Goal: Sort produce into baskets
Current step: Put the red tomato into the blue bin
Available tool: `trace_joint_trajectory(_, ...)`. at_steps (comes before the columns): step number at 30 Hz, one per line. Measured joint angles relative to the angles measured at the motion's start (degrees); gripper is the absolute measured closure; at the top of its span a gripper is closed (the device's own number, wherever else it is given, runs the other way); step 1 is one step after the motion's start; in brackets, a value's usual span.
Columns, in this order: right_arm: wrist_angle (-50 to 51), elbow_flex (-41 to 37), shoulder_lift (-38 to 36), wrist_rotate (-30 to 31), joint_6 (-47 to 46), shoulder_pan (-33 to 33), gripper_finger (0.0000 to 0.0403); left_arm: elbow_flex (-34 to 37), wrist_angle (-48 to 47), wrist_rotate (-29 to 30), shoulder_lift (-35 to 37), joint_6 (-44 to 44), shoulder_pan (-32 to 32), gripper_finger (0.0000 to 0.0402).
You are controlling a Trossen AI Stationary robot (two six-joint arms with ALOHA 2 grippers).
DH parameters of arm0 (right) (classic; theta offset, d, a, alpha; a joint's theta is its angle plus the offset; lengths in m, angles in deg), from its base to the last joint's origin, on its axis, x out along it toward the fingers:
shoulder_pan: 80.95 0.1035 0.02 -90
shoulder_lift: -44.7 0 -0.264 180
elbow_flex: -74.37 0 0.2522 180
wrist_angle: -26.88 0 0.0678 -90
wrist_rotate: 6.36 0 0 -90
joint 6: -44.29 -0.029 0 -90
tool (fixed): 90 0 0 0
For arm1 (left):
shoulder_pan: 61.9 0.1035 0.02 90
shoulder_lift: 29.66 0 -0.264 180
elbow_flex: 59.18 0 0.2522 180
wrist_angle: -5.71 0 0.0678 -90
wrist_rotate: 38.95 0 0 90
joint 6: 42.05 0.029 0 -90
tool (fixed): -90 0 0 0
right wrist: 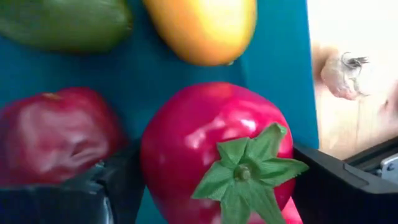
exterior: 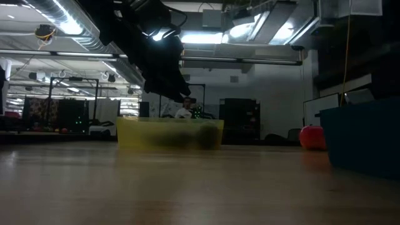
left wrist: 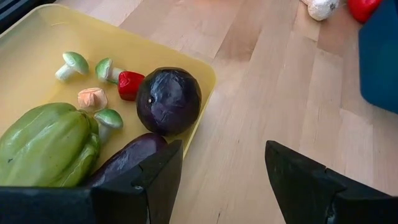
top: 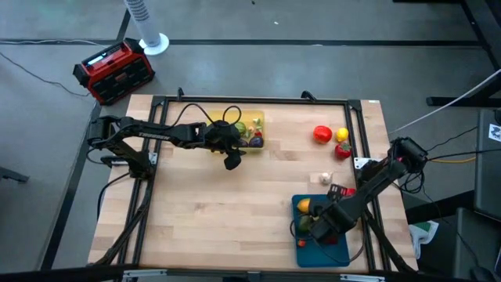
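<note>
The right tool (right wrist: 205, 186) grasps a red tomato (right wrist: 217, 149) inside the teal basket (right wrist: 273, 68), beside a yellow fruit (right wrist: 199, 28). The left tool (left wrist: 217, 180) is released, just beside the yellow basket (left wrist: 37, 43) with an eggplant (left wrist: 168, 99).

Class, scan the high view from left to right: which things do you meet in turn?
Red-and-black box → left pincer → yellow basket → red tomato → yellow produce piece.
</note>
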State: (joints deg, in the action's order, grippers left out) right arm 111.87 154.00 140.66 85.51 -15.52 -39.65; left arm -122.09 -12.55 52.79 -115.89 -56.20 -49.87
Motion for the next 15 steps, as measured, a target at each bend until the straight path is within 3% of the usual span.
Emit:
trace_joint_trajectory(10,0.17,-1.79,0.00,0.02,0.26,-0.07,0.0085,0.00,0.00,0.00,0.00,0.05,0.00,0.0178)
trace_joint_trajectory(15,0.20,-1.79,0.00,0.02,1.73,-0.07,0.0048,0.01,0.00,0.00,0.00,0.06,0.00,0.0178)
